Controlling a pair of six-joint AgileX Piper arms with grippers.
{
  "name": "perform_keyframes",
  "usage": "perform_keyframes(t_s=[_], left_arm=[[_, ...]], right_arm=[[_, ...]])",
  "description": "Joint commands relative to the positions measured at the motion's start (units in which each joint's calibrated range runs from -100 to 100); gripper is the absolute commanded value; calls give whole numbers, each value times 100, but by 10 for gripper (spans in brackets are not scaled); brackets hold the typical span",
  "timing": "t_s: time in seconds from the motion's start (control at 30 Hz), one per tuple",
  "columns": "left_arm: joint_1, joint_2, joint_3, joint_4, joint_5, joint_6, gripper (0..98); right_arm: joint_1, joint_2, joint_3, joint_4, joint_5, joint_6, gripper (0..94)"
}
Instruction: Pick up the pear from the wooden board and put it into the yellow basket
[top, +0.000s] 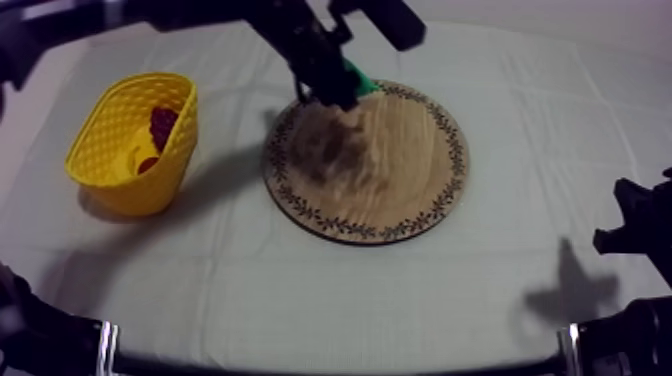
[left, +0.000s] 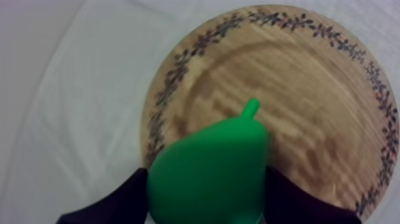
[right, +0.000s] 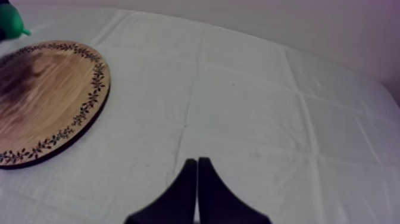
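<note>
**Left claw** (left: 207, 193): closed on the pear (left: 208, 170). One black finger (left: 122, 199) presses each flank of the fruit's broad end. The stalk end points away from the claw, out over the board (left: 309, 77).

**Pear, position:** green, held between the fingers and filling the whole gap. In the top view the left claw (top: 335, 88) comes in from the upper left, and the pear (top: 361, 78) sits at its tip above the far rim of the board (top: 400, 190). A dark shadow lies on the wood just beneath. The pear is lifted clear of the board. It is not in the basket (top: 150, 185).

**Board:** round and wooden, with a leaf pattern along the rim, lying flat at mid table (top: 300, 290).

**Basket:** yellow lattice, on the table's left side, well apart from the board and the pear. Inside it are dark grapes (top: 162, 122) and a small red fruit (top: 148, 165).

**Right claw** (right: 197, 173): closed on nothing, its fingers together in a narrow wedge. It is raised well above bare cloth at the table's right, well apart from the board (right: 53, 113). From there the pear (right: 12, 22) is seen beyond the board's far rim.
</note>
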Motion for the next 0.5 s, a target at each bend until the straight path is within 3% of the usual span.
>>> perform_keyframes(t_s=[0.0, 0.17, 0.47], left_arm=[[-216, -905, 676, 2, 49, -27, 556], [-711, -1866, 1601, -15, 57, -134, 568], [-1649, -2605, 2315, -229, -181, 112, 495]], right_arm=[[-1, 1, 5, 1, -4, -16, 5], [-1, 1, 5, 1, -4, -16, 5], [-1, 1, 5, 1, -4, -16, 5]])
